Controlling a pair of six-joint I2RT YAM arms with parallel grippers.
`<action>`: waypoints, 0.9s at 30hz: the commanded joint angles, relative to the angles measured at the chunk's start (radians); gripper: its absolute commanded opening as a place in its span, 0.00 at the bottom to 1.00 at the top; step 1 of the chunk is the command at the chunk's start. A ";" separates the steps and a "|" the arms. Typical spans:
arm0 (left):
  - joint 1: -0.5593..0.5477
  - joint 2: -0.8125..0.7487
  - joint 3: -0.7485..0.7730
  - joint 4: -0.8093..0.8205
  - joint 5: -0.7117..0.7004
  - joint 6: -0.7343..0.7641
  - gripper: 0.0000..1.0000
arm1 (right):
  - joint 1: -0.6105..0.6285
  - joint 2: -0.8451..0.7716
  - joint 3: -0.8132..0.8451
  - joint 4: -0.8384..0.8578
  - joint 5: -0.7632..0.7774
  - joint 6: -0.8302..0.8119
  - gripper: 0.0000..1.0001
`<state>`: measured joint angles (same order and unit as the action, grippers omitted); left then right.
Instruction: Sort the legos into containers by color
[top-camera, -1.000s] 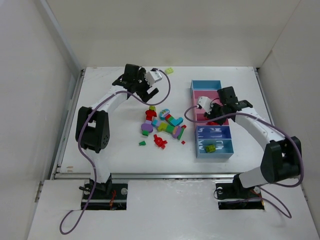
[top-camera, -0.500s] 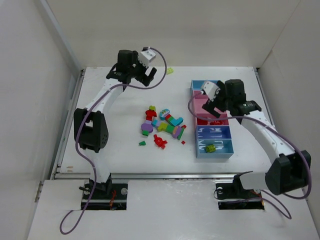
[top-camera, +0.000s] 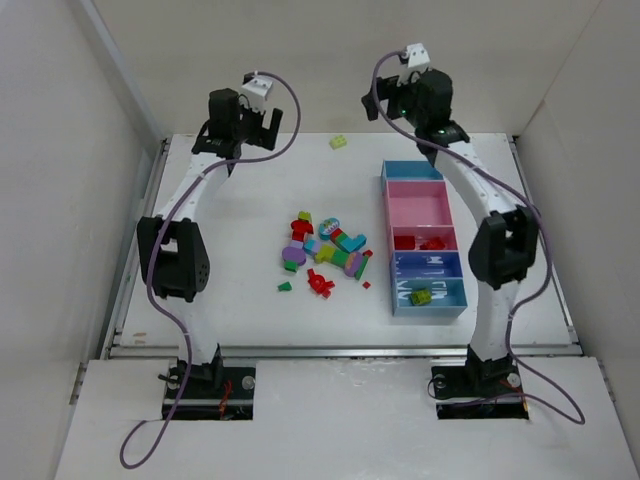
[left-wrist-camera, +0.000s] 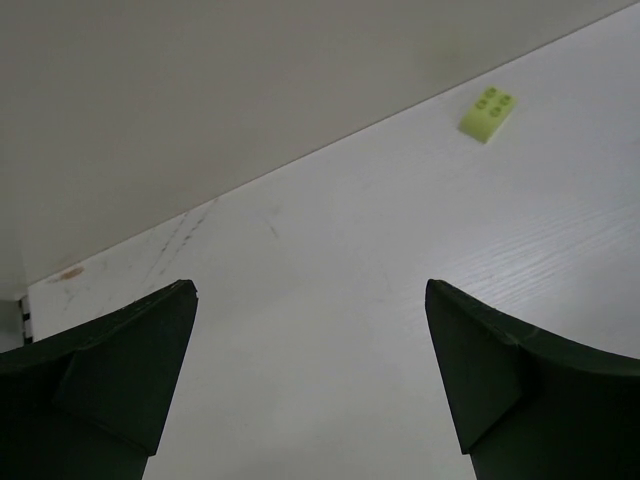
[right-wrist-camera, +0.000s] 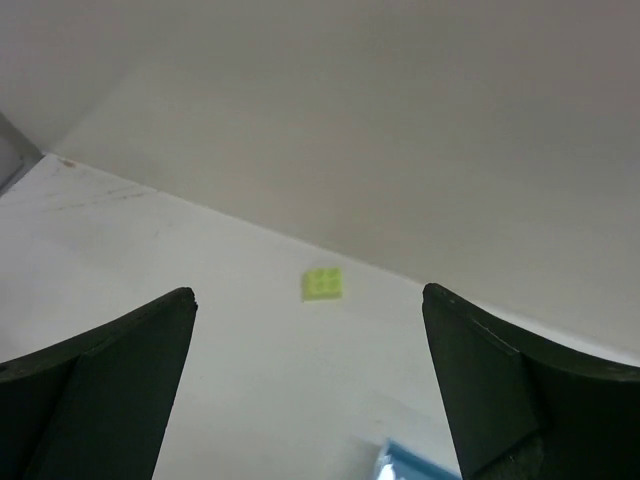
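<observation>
The legos (top-camera: 325, 250) lie in a loose pile of red, green, teal and purple pieces mid-table. One yellow-green brick (top-camera: 339, 142) sits alone near the back wall; it is also in the left wrist view (left-wrist-camera: 488, 112) and the right wrist view (right-wrist-camera: 321, 283). The containers (top-camera: 448, 215) run in a strip on the right. Red pieces (top-camera: 420, 241) lie in a pink bin and a yellow-green piece (top-camera: 420, 296) in the nearest light blue bin. My left gripper (top-camera: 240, 140) (left-wrist-camera: 310, 290) hangs open and empty high at the back left. My right gripper (top-camera: 385, 108) (right-wrist-camera: 306, 292) is open and empty, high above the strip's far end.
White walls close in the table at the back and on both sides. A corner of the far light blue bin (right-wrist-camera: 400, 465) shows under the right gripper. A small green piece (top-camera: 285, 286) and a tiny red one (top-camera: 366, 285) lie apart from the pile.
The right gripper opened above the pink bin, then rose and swung to the back wall. The left arm lifted away from the pile toward the back left corner.
</observation>
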<state>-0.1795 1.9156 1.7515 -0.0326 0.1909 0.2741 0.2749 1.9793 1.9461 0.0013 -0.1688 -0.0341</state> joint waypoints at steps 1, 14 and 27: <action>0.028 -0.027 -0.033 0.030 0.076 0.144 0.96 | 0.024 0.121 0.103 -0.011 0.026 0.284 1.00; -0.086 0.483 0.295 0.517 0.315 0.269 0.94 | 0.015 0.064 -0.030 0.029 0.090 0.384 1.00; -0.127 0.721 0.468 0.758 0.351 0.171 0.87 | -0.003 0.096 -0.073 0.029 0.022 0.539 1.00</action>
<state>-0.2874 2.6694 2.1517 0.5827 0.5018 0.4255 0.2741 2.0552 1.8275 -0.0139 -0.1200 0.4225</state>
